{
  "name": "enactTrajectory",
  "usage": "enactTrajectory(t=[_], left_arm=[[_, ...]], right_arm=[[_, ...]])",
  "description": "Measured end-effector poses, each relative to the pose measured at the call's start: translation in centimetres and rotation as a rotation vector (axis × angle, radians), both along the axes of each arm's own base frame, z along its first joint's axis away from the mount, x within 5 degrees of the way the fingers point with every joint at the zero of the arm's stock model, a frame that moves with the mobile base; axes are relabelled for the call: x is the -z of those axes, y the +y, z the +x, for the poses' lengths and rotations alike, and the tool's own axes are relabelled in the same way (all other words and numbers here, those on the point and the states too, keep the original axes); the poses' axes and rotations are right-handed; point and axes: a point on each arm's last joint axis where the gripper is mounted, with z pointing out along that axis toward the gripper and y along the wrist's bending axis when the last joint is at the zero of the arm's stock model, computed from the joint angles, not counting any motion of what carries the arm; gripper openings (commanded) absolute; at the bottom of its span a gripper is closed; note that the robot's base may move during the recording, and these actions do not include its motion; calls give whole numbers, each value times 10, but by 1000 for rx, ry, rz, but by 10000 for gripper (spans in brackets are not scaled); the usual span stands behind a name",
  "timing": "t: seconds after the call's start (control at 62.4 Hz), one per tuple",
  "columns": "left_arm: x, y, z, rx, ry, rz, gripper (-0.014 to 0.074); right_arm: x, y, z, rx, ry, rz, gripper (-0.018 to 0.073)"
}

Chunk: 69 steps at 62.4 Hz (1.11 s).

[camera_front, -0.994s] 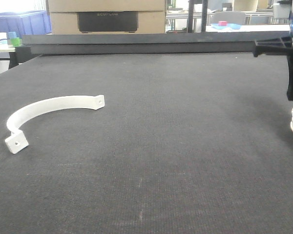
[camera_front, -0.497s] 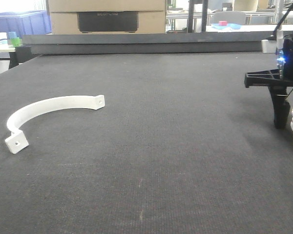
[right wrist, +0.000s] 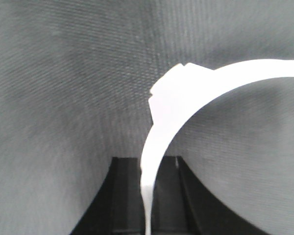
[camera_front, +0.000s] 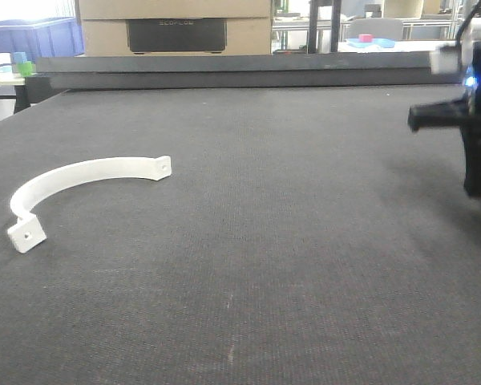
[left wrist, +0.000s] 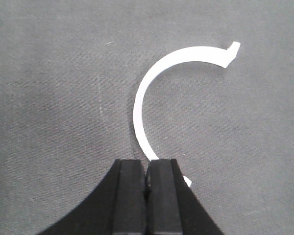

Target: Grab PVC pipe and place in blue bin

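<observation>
Pinching a curved PVC piece [right wrist: 162, 122], the right hand [right wrist: 148, 169] hovers; the left hand [left wrist: 147, 170] hangs pressed together.

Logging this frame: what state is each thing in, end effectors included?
Left end effector: shut, empty, above the mat.
Right end effector: shut on the held PVC piece.
Held PVC piece: gripped, apparently clear of the mat.
Loose PVC piece: resting on the mat, ungripped.
Blue bin: far back left, contents not visible.
</observation>
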Motion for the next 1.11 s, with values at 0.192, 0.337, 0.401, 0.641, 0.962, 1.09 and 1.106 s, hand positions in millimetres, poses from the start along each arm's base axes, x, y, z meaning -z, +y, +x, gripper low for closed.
enactTrajectory(t=[0.192,0.337,0.401,0.641,0.962,1.09,1.106], left_arm=[[6,3,19,-33,139,52,-111],[10,1,46,-42,214,66,-111],[15,-1,58,-39,240,66,-111],[45,-11,87,-25,327,57,-111],[84,-18,106,-5,392,98,51],[85,-25,107,23,378,125,241],[85,-26,107,26,375,125,256]], right_arm=[[-40,3,-14,-149,-118,-27,-168],[-68,5,-26,-218,-216,-45,-168],[-77,5,-30,-228,-247,-49,-168],[-83,7,-33,-228,-273,-28,-168],[-83,8,-33,-224,-282,-9,-168],[-83,9,-32,-221,-282,0,-168],[-83,9,-32,-221,-282,0,-168]])
